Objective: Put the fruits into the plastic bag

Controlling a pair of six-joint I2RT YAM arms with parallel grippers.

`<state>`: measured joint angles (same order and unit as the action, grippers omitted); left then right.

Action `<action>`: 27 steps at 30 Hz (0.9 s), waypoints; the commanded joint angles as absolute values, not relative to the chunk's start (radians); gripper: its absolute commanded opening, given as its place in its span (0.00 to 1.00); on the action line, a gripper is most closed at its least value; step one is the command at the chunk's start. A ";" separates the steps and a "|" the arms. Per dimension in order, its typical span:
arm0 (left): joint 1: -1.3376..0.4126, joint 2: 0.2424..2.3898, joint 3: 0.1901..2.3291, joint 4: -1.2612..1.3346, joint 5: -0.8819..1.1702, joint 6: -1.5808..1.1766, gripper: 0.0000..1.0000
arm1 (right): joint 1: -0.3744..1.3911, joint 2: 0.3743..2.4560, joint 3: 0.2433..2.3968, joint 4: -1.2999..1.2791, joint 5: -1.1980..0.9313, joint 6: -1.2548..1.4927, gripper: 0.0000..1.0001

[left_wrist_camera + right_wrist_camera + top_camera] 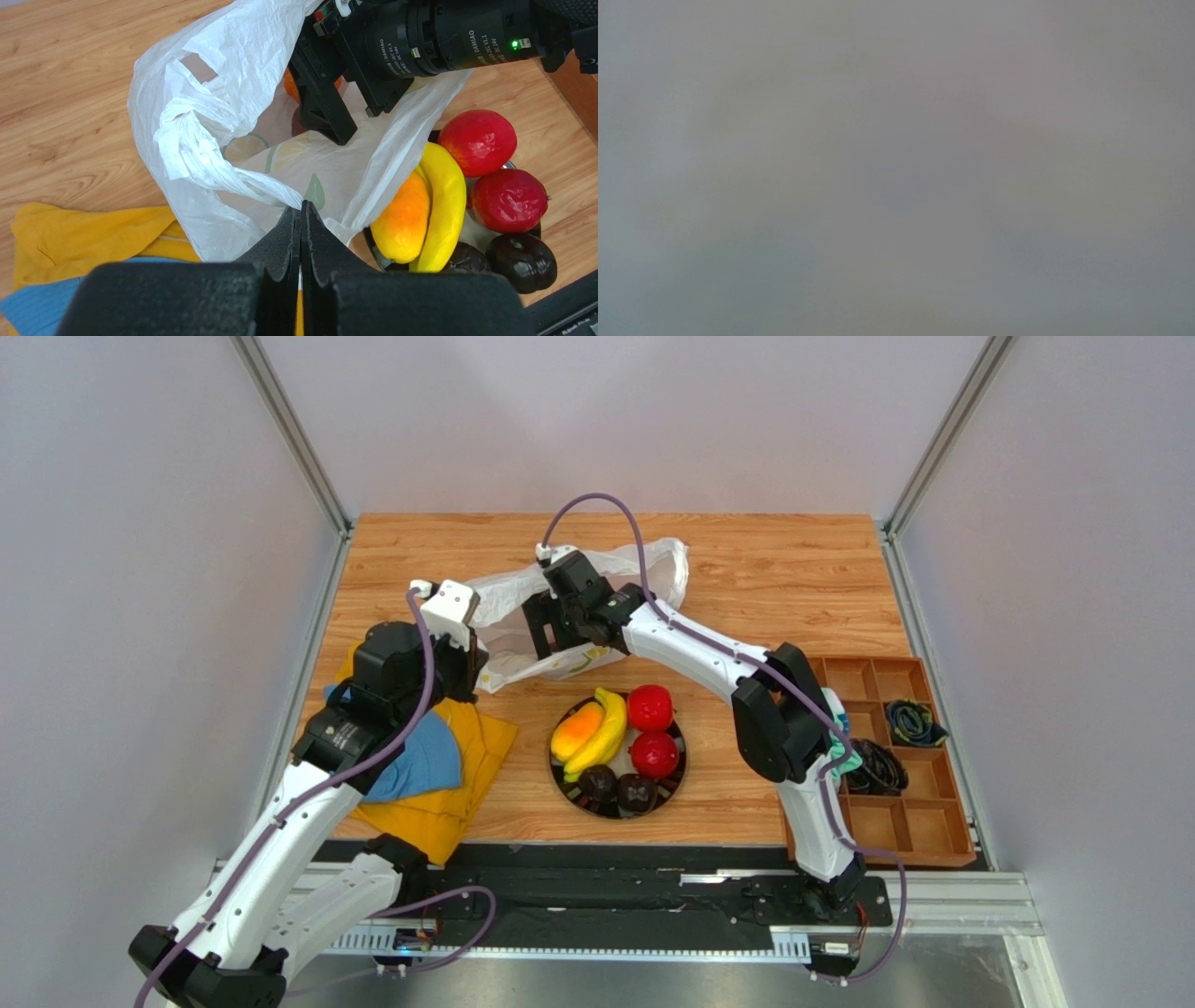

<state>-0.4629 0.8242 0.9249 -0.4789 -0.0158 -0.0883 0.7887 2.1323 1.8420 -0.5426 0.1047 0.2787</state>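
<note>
The plastic bag (657, 569) (210, 105) lies mouth-open on the wooden table. My left gripper (474, 669) (301, 206) is shut on its near edge. My right gripper (558, 627) reaches into the mouth with its fingers (330, 105) apart; its wrist view shows only grey blur. A ribbed orange fruit (289, 84) shows inside the bag beside those fingers. On the black plate (678, 781) lie a banana (606, 728) (446, 203), a mango (575, 732) (401, 217), two red fruits (648, 707) (479, 140) and two dark ones (599, 784) (521, 259).
A blue cloth (421, 756) lies on a yellow cloth (477, 756) under my left arm. A brown compartment tray (926, 826) holding black cables (877, 763) stands at the right edge. Metal frame posts rise at the table's far corners.
</note>
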 commanded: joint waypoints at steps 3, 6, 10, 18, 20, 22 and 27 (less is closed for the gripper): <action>-0.465 0.827 0.969 -0.459 -0.006 -0.095 0.00 | 0.792 2.137 1.898 -0.548 0.109 0.265 0.89; -0.465 0.827 0.969 -0.459 -0.008 -0.095 0.00 | 0.793 2.135 1.898 -0.549 0.110 0.265 0.89; -0.465 0.827 0.969 -0.460 -0.008 -0.095 0.00 | 0.790 2.131 1.896 -0.549 0.107 0.268 0.88; -0.465 0.827 0.969 -0.460 -0.008 -0.095 0.00 | 0.795 2.039 1.833 -0.508 0.037 0.284 0.87; -0.465 0.830 0.969 -0.460 -0.008 -0.094 0.00 | 0.796 2.005 1.829 -0.506 0.029 0.281 0.86; -0.465 0.833 0.971 -0.462 -0.006 -0.094 0.00 | 0.802 1.984 1.819 -0.508 0.029 0.278 0.86; -0.465 0.831 0.971 -0.465 -0.006 -0.094 0.00 | 0.830 1.902 1.781 -0.503 0.038 0.264 0.86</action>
<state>-0.4629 0.8337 0.9249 -0.4797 -0.0124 -0.0883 0.7990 2.0228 1.7992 -0.5484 0.0467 0.2787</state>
